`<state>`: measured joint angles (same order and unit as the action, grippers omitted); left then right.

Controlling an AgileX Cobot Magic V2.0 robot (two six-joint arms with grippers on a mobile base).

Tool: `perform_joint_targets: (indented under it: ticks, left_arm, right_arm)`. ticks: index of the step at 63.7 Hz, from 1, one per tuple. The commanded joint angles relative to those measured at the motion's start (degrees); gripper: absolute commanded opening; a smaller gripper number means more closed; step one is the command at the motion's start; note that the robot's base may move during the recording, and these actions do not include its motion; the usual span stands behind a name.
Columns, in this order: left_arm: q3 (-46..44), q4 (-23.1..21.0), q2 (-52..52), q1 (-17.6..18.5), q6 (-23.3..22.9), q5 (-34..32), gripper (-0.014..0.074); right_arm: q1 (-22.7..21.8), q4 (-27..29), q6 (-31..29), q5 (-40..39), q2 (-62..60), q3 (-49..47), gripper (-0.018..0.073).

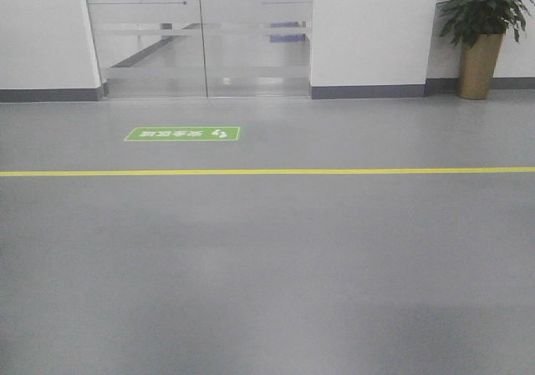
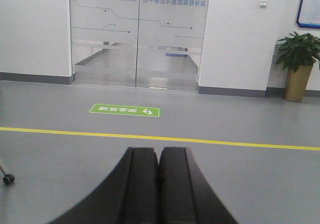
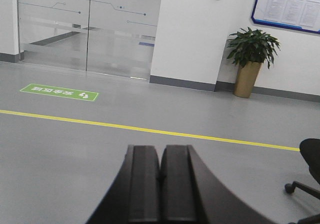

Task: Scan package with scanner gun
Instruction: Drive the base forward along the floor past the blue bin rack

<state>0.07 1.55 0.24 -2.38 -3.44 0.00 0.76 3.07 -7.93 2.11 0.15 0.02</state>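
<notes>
A grey floor [image 1: 267, 266] fills most of every view, running back to a white wall [image 1: 368, 24] with a dark skirting. Frosted glass doors [image 1: 201, 41] are set in that wall, printed with blue lettering in the left wrist view. A yellow line [image 1: 267, 172] crosses the floor from side to side. A blue-framed notice board [image 3: 290, 7] hangs on the wall above a potted plant [image 1: 481, 32] in a tall gold pot. Part of a black office chair [image 3: 310, 159] shows at the right edge of the right wrist view. A green floor sign [image 1: 182, 134] lies between the line and the doors. The left gripper [image 2: 159, 156] has its black fingers pressed together, holding nothing; the right gripper [image 3: 160, 156] is the same. A small caster [image 2: 8, 179] sits at the left edge of the left wrist view. I cannot tell where the package or the scanner gun is.
</notes>
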Motion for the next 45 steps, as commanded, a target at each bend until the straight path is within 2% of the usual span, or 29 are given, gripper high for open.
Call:
perform_joint_targets:
  ticks: [1, 45]
  left_arm:
    - [-0.07, -0.22, -0.24, -0.28, 0.09, -1.07, -0.0111]
    - [-0.07, -0.22, -0.24, -0.28, 0.09, -1.07, -0.0111]
  right_arm:
    - [-0.08, -0.35, 0.02, -1.26, -0.15, -0.02, -0.0167]
    - [-0.08, -0.35, 0.02, -1.26, -0.15, -0.02, -0.0167]
